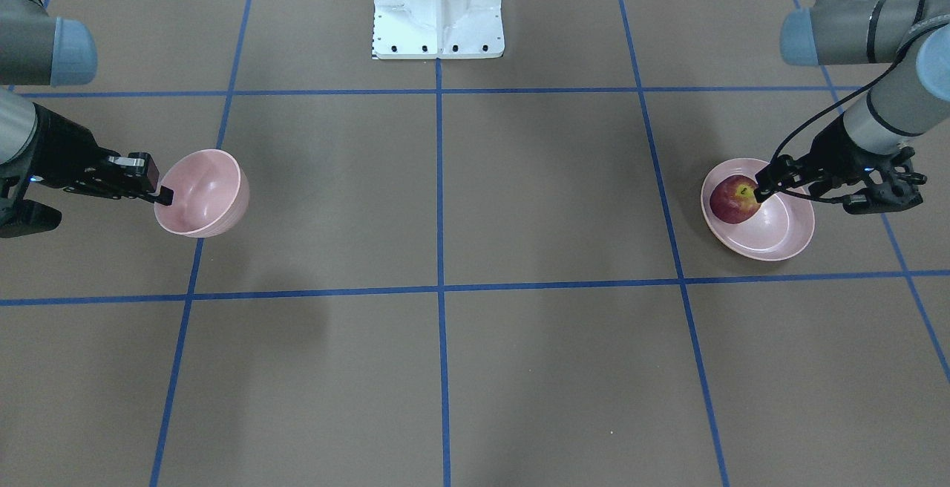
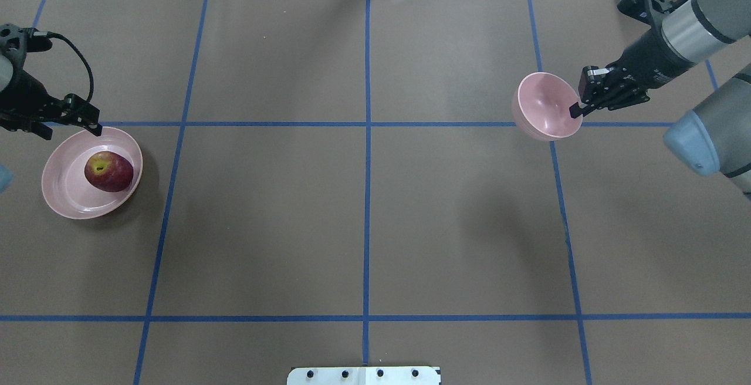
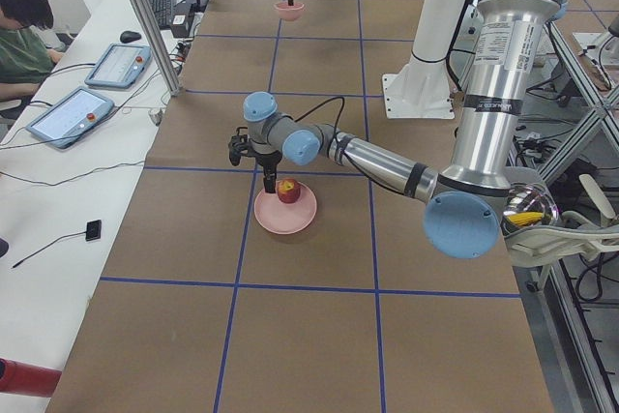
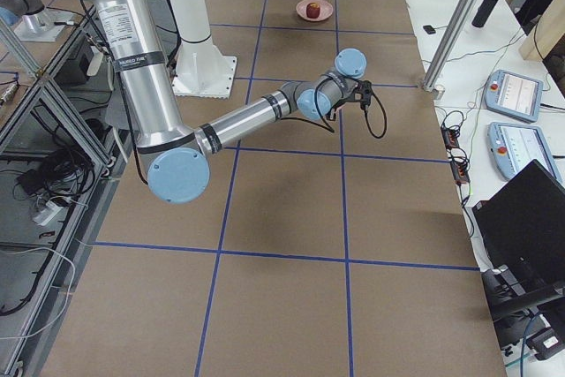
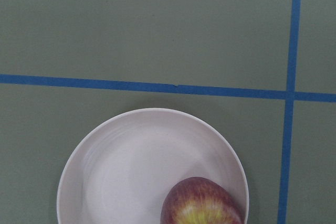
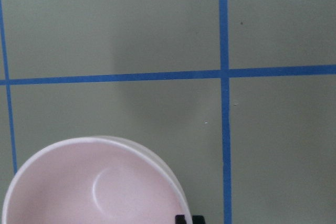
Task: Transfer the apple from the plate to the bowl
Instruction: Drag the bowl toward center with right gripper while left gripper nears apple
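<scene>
The dark-red apple (image 2: 109, 172) lies in the shallow pink plate (image 2: 64, 197) at the table's left end. It also shows in the front view (image 1: 733, 200) and the left wrist view (image 5: 202, 203). My left gripper (image 2: 69, 130) hovers just above the plate beside the apple, apparently open and empty; no fingertips show in its wrist view. My right gripper (image 2: 576, 111) is shut on the rim of the deep pink bowl (image 2: 543, 106). It holds the bowl tilted and lifted off the table at the right end. The bowl (image 6: 89, 192) is empty.
Brown table marked with blue tape lines (image 2: 367, 124). The white robot base (image 1: 438, 8) stands at the near-robot edge. Operator tablets (image 3: 82, 113) and a person sit beside the table's far side. Wide bare table lies between plate and bowl.
</scene>
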Controlling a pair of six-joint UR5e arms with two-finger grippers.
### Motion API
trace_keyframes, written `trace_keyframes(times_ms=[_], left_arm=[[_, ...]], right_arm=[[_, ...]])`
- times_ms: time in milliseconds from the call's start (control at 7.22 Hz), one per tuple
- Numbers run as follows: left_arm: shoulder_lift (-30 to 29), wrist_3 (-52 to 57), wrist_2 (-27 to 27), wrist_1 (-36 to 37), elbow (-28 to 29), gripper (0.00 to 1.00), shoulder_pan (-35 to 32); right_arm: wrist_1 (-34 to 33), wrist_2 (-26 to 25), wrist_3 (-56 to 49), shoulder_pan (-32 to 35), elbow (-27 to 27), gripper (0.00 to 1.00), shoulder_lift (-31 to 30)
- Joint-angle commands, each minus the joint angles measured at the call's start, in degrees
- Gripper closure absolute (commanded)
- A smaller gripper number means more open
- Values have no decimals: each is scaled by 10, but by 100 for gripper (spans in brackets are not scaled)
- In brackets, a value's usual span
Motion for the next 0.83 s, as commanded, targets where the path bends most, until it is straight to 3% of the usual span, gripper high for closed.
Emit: trace_keyframes(times_ms=[0,692], left_arm=[[-7,-10,21,-12,14,1,22],[-16,-9,22,-13,35,1,50]], right_arm=[[-4,-19,39,-27,-1,100,31],[-4,-59,69,-65,-4,100,63]])
